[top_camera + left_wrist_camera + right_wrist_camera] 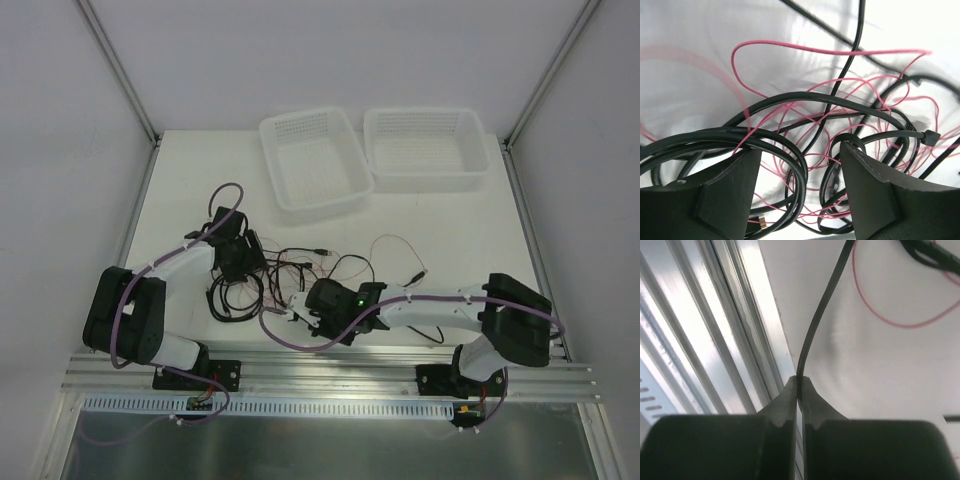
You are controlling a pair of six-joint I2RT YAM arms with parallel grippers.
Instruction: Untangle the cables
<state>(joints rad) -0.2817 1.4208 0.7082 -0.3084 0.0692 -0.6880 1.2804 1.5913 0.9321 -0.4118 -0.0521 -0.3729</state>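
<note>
Right gripper (800,383) — jaws together, clamped on a black cable (816,320) near the table's (180,200) front edge | Left gripper (799,150) — jaws apart, straddling the cables (805,96), a black-and-red tangle mid-table

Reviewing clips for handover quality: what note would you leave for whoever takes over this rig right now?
Right gripper: shut on one black cable, close to the aluminium rail.
Left gripper: open, low over the pile, jaws straddling black loops and the red wire, gripping nothing.
Cables: heaped on the table between the arms, black and red strands crossing.
Done: one strand gripped; nothing separated yet.
Left: probably draw that strand clear, then sort the rest.
</note>
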